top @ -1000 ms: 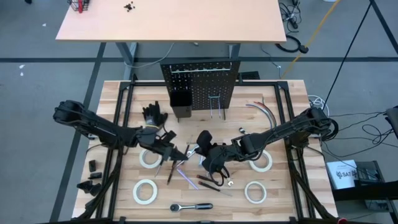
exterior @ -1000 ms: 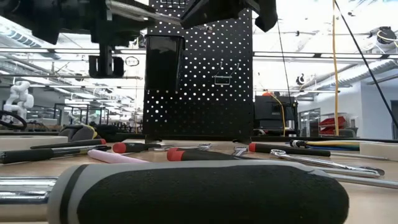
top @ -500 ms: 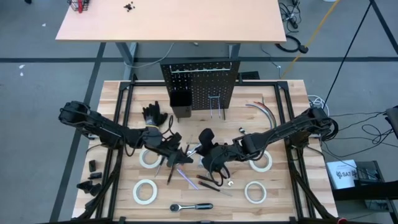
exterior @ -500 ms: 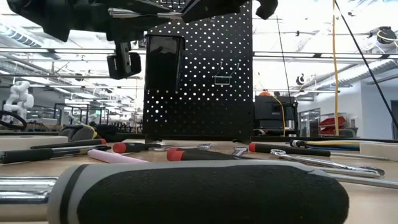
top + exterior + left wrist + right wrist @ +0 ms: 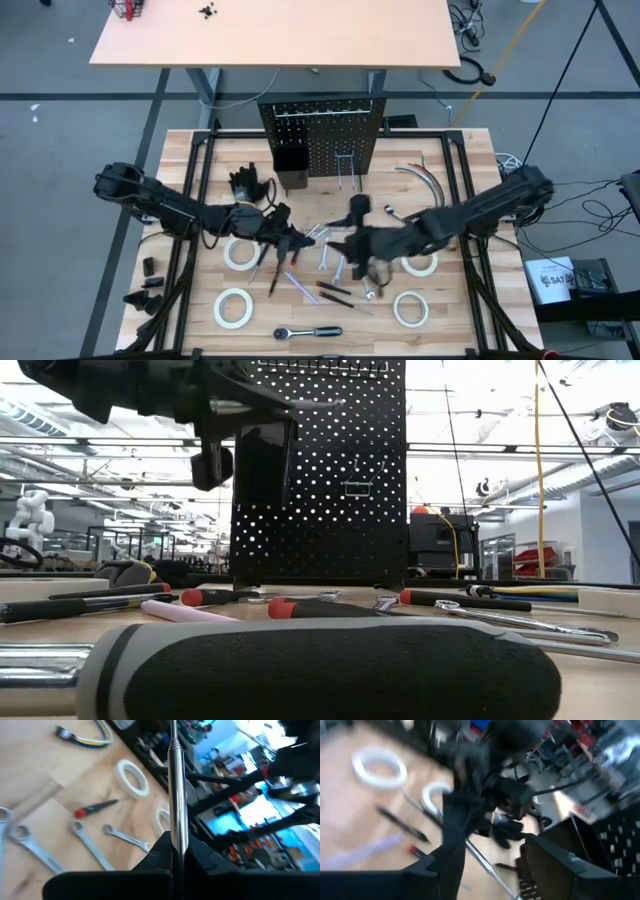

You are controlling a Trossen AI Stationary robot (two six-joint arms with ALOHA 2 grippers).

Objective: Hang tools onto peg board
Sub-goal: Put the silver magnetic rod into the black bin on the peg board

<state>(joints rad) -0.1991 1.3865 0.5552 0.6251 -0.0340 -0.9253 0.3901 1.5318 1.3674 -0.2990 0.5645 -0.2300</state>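
The black peg board (image 5: 322, 140) stands upright at the far middle of the table, with its box bin (image 5: 290, 165) and wire hooks (image 5: 347, 170). My left gripper (image 5: 287, 236) hovers left of centre, shut on a slim silver rod (image 5: 314, 232); the low view shows this rod (image 5: 300, 404) high above the table. My right gripper (image 5: 337, 247) hangs blurred just right of the rod's free end, and in its wrist view the fingers (image 5: 452, 830) stand open on nothing. Tape rolls (image 5: 240, 253), screwdrivers (image 5: 335, 292) and a ratchet (image 5: 308, 331) lie flat on the table. My left gripper pinches one end of the rod between its two fingers. The fingers lie along the shaft, which sticks out past the fingertips toward the table's right. The rod is lifted clear of the table, about level.
Black gloves (image 5: 248, 185) lie left of the bin and thin cables (image 5: 420, 178) right of the peg board. More tape rolls (image 5: 411, 308) (image 5: 232, 307) (image 5: 420, 262) and loose wrenches (image 5: 85, 845) lie scattered near the table's middle. The ratchet handle (image 5: 320, 670) fills the low view's foreground.
My right gripper has opened, let go of the rod, and drawn back up and toward the table's right edge, rolling as it went. My left gripper has kept the rod, shifted slightly toward the right and rolled; the rod now hangs from it alone.
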